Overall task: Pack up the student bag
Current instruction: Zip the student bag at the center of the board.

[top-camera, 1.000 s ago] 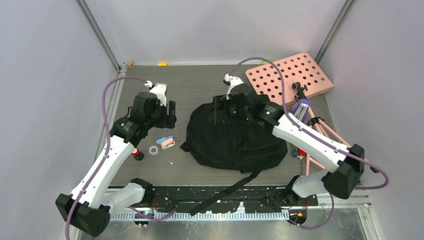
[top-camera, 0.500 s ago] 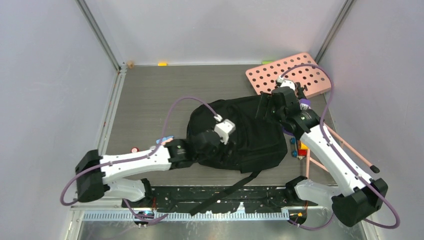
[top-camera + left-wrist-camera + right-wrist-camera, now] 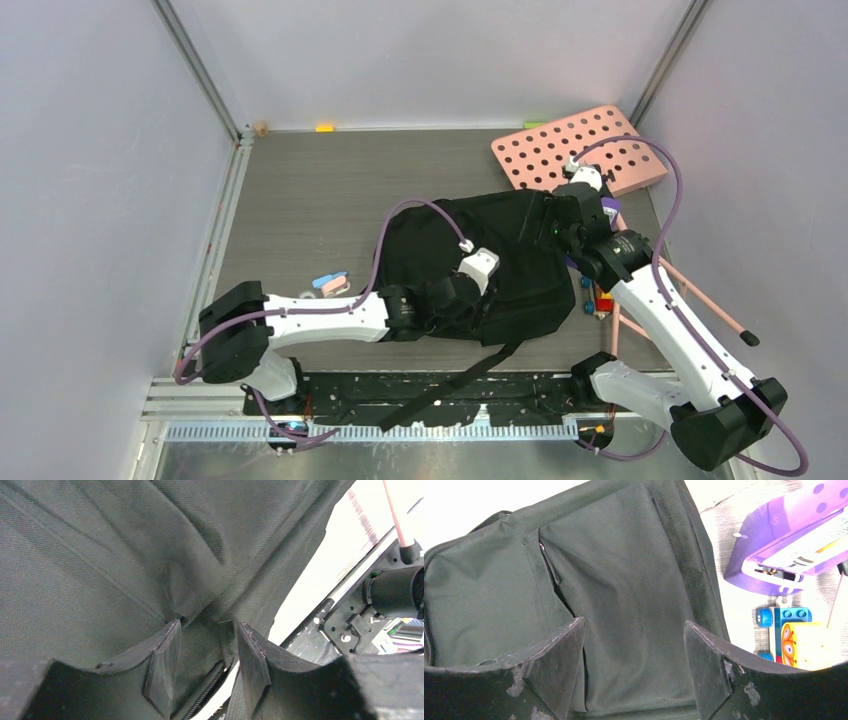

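Note:
The student bag (image 3: pixel 530 285) is a large black fabric backpack lying flat in the middle of the table, with one long strap (image 3: pixel 450 385) trailing over the near edge. My left gripper (image 3: pixel 472 303) reaches across low onto the bag's near middle part. In the left wrist view its jaws (image 3: pixel 207 625) stand partly apart, with a fold of bag fabric (image 3: pixel 100 555) and a zipper edge between them. My right gripper (image 3: pixel 548 215) hovers over the bag's far right corner. It is wide open (image 3: pixel 634 622) above the bag's panel (image 3: pixel 624 580) and grips nothing.
A pink board with round holes (image 3: pixel 580 150) lies at the back right. A purple item (image 3: pixel 784 555) and blue-and-yellow toy blocks (image 3: pixel 794 635) sit right of the bag, beside pink tripod legs (image 3: pixel 690 290). Small pink and blue items (image 3: pixel 330 284) lie left of the bag.
My left arm swung from the table's left side across to the bag's near middle part, its jaws narrowing. My right arm shifted from the bag's far middle to its far right corner.

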Motion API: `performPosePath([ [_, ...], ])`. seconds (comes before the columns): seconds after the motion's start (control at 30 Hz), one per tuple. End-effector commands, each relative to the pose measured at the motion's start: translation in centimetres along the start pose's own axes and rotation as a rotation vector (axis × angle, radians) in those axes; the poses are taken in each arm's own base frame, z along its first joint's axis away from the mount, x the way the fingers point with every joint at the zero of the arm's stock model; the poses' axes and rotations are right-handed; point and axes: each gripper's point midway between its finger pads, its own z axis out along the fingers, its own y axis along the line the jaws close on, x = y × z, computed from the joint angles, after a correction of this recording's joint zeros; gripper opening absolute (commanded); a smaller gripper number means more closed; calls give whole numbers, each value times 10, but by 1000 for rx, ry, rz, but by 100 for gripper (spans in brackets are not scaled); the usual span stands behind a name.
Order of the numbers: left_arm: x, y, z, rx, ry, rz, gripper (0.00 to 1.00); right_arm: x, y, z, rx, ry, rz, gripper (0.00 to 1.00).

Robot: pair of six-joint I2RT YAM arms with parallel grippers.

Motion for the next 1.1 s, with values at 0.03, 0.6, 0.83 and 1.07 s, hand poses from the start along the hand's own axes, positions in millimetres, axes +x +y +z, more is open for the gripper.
performPosePath([
  [0.03,-34,-27,2,37,-118,-61,46,-9,-3,-5,8,-46,26,78],
  [0.6,-27,-33,-16,-55,-125,-18,43,-5,-5,-4,9,-40,30,77],
  [0.83,-20,-33,-15,-83,-103,-20,45,-2,-2,-3,1,-28,37,77],
  [1.07,-13,-21,-14,-151,-82,-22,44,-1,-2,-4,-4,-29,42,77],
])
